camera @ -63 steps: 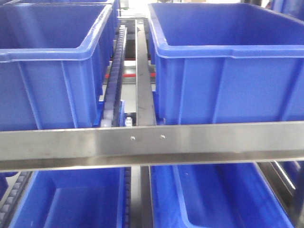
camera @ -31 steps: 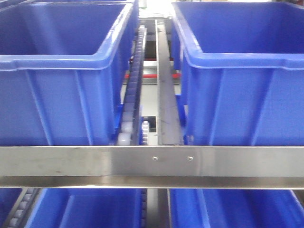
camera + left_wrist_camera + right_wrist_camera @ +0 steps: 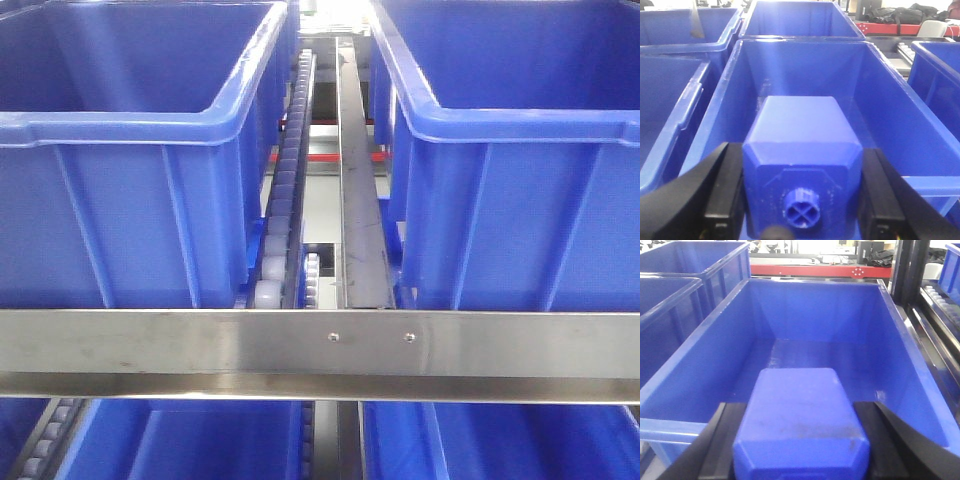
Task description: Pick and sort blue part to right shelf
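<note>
In the right wrist view my right gripper point(image 3: 801, 407) is shut on the blue part point(image 3: 800, 420), a solid-blue block with sloped shoulders. The frame's bottom edge cuts off its cap end. It hangs over the near end of a large open blue bin point(image 3: 815, 340). In the left wrist view my left gripper point(image 3: 802, 150) is shut on a blue block point(image 3: 802, 150) with a small round knob point(image 3: 801, 206), held above another blue bin point(image 3: 805, 70). The right shelf shows in the front view as a steel front rail point(image 3: 200, 340) with two bins point(image 3: 130, 130) point(image 3: 520, 120) behind it. Neither gripper appears there.
A white roller track point(image 3: 285, 200) and a steel divider point(image 3: 360, 200) run between the two upper bins. More blue bins point(image 3: 180, 440) sit on the level below the rail. Neighbouring bins point(image 3: 670, 100) flank the left one; a red beam point(image 3: 815, 271) crosses behind the right.
In the front view the rail has dropped lower in frame and the divider and bins have shifted right and grown larger, so the view has closed in on the shelf.
</note>
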Available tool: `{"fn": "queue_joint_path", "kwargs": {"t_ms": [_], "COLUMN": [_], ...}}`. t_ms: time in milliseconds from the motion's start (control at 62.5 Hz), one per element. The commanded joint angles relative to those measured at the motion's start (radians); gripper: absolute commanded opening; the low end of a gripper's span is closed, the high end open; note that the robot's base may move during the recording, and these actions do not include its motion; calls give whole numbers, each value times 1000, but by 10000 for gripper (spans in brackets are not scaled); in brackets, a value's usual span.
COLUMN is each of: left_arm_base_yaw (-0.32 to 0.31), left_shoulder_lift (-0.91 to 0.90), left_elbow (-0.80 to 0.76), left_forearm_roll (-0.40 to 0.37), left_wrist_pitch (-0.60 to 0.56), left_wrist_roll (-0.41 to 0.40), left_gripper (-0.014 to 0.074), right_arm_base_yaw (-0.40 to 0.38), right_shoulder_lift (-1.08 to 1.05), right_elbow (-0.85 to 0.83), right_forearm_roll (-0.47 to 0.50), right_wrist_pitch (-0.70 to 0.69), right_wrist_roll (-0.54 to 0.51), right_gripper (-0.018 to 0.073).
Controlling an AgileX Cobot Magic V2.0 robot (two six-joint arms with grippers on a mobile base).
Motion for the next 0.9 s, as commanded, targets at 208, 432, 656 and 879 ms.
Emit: {"fn": "queue_joint_path", "kwargs": {"t_ms": [208,432,656,879], "left_arm_base_yaw": [1,1,1,1], "left_shoulder_lift": [14,14,14,14], "left_elbow": [-30,-30,-30,-30], "left_forearm_roll": [-3,-3,-3,-6], "left_wrist_pitch": [-88,-88,-88,-103], "left_wrist_roll": [-1,-1,-1,-1], "left_gripper": [386,386,386,386], "right_arm_base_yaw": [-4,-4,-4,-3], "right_shoulder_lift": [7,7,7,8], "right_elbow": [-30,-30,-30,-33], "right_forearm_roll": [-11,-11,-11,-11], "right_wrist_pitch": [-94,-98,-104,-100], "right_wrist_roll": [-11,-11,-11,-11], "right_gripper": [407,407,407,407]}}
